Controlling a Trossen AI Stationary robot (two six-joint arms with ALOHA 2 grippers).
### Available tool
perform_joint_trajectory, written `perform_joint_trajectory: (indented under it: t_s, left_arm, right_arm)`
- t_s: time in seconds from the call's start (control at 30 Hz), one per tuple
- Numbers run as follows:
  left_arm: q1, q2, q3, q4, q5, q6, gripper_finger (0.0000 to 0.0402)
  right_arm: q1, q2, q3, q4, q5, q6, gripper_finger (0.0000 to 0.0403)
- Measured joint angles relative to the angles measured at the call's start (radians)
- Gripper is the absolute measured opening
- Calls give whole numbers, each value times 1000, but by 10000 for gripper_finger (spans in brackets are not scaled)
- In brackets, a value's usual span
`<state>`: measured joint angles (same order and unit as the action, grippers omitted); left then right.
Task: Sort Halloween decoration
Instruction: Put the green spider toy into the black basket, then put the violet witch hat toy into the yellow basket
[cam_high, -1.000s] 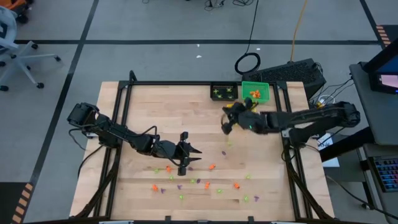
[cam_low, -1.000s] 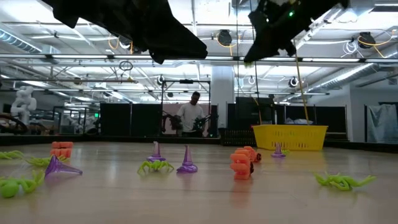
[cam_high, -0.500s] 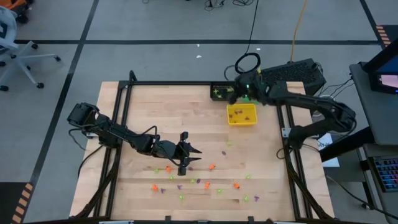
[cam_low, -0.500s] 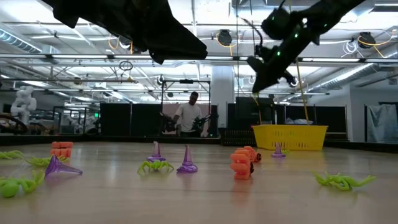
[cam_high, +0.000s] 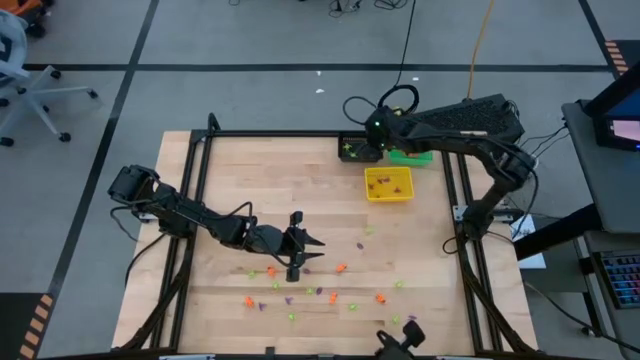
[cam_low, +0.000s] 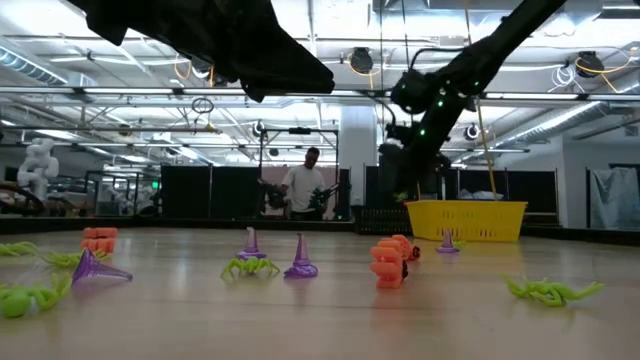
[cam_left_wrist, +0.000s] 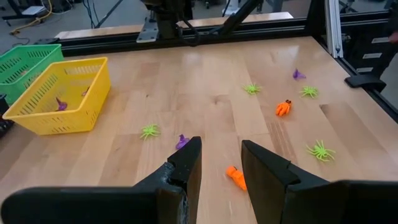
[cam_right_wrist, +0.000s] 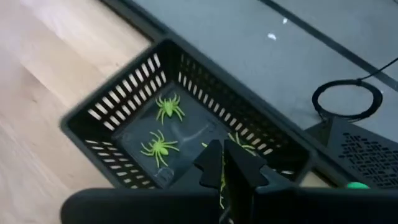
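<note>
High view: left tool (cam_high: 305, 247) hangs part-spread and empty above the table (cam_high: 240, 170), with scattered trinkets (cam_high: 340, 268) just beyond and beside it. Right tool (cam_right_wrist: 222, 163), pressed together, pinches a green spider (cam_right_wrist: 221, 185) directly over the black bin (cam_right_wrist: 112, 109). Step in hand: deposit. Next move likely requires spreading the fingers

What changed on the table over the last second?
The right arm swung from mid-table, beside the yellow slatted plastic bin, back to the far edge; its shut end effector now hangs over the black slatted plastic bin holding light-green toy spiders. Whether it pinches one is unclear. The left end effector stayed, jaws parted over an orange trinket. Scattered trinkets unchanged.
</note>
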<state>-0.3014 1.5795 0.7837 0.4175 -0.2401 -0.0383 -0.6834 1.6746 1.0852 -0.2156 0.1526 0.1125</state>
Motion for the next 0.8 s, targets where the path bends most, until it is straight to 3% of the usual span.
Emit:
perform_joint_trajectory:
  t_s: [0.43, 0.8]
  left_arm:
    - [0, 0, 0, 23, 0, 1, 114]
    - [0, 0, 0, 23, 0, 1, 114]
  right_arm:
    - [10, 120, 13, 9, 35, -39, 8]
    - [14, 94, 13, -3, 34, -46, 105]
